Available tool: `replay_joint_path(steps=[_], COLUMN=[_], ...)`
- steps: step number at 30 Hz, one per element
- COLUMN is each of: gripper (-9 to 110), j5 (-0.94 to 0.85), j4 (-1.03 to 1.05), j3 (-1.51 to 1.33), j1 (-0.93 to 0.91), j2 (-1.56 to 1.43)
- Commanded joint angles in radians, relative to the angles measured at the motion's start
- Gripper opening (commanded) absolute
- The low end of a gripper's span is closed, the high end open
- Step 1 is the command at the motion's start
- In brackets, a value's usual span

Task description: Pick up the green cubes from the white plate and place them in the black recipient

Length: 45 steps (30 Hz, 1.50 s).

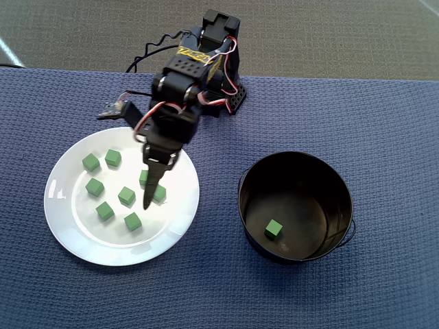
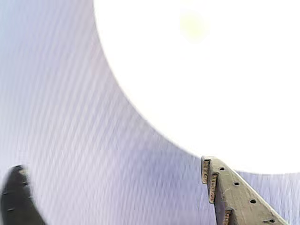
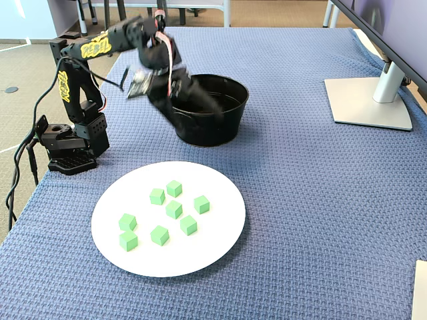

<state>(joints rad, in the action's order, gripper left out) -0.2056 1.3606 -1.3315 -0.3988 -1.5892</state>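
Several green cubes [image 1: 126,196] lie on the white plate [image 1: 68,226]; they also show in the fixed view [image 3: 174,209] on the plate [image 3: 220,240]. One more green cube [image 1: 274,228] lies in the black recipient [image 1: 302,185], to the plate's right. In the overhead view my gripper [image 1: 149,199] points down over the plate's right half, half hiding one cube. In the fixed view it is blurred [image 3: 170,100] beside the recipient [image 3: 213,127]. In the wrist view the gripper [image 2: 111,165] has its jaws wide apart and empty over blue cloth, with the glaring plate [image 2: 211,70] ahead.
A blue woven cloth [image 3: 300,200] covers the table. The arm's base [image 3: 70,143] stands at the left edge with cables trailing off. A monitor stand [image 3: 370,100] sits at the far right.
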Motion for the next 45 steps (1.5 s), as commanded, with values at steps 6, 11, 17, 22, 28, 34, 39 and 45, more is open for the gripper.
replay_joint_path(steps=[6,11,17,22,28,34,39,45], gripper=[18,21,24,25,24,23,22,19], j5=[0.247,0.387,0.476,0.456,0.397,0.328,0.316,0.293], j4=[-0.170,-0.155,-0.167,-0.206,-0.221,-0.230,-0.258,-0.258], j3=[-0.284,-0.379,-0.453,-0.491,-0.471,-0.426,-0.408,-0.382], j1=[-0.071,-0.014,0.029,0.034,0.003,-0.037,-0.066,-0.075], j2=[-0.107,-0.156,-0.189,-0.146,-0.075,0.032,0.103,0.137])
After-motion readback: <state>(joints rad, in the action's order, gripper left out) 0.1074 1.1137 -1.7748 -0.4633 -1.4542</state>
